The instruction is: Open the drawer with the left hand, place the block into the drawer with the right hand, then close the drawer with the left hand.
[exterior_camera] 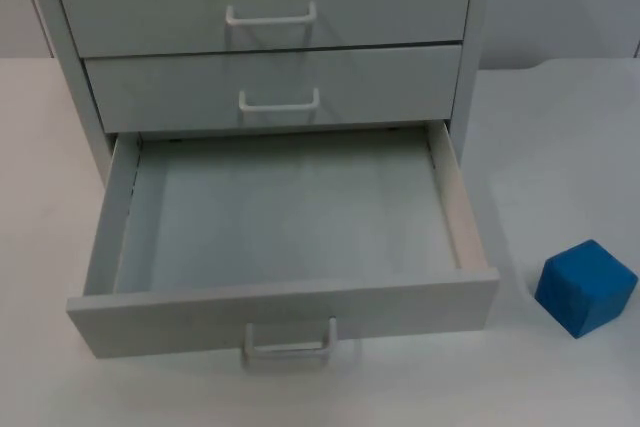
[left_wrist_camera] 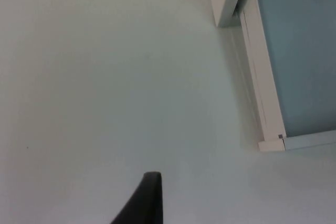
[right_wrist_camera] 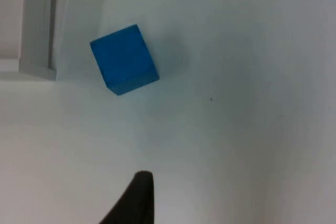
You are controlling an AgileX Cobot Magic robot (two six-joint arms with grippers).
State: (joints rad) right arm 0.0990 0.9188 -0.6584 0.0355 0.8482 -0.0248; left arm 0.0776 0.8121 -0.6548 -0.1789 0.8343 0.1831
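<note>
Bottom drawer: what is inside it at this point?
The bottom drawer stands pulled open, and its visible floor is bare. The blue block sits on the table to its right. The strip just behind the front panel is hidden.

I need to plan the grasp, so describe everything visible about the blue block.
The blue block is a plain cube of one solid colour, matte, with slightly rounded edges; it looks like foam or painted wood. It sits flat on the white table, turned at an angle to the drawer, which stands open and empty. The block lies off the drawer's front corner, apart from it. Nothing touches it but the table. In the right wrist view it casts a soft shadow.
</note>
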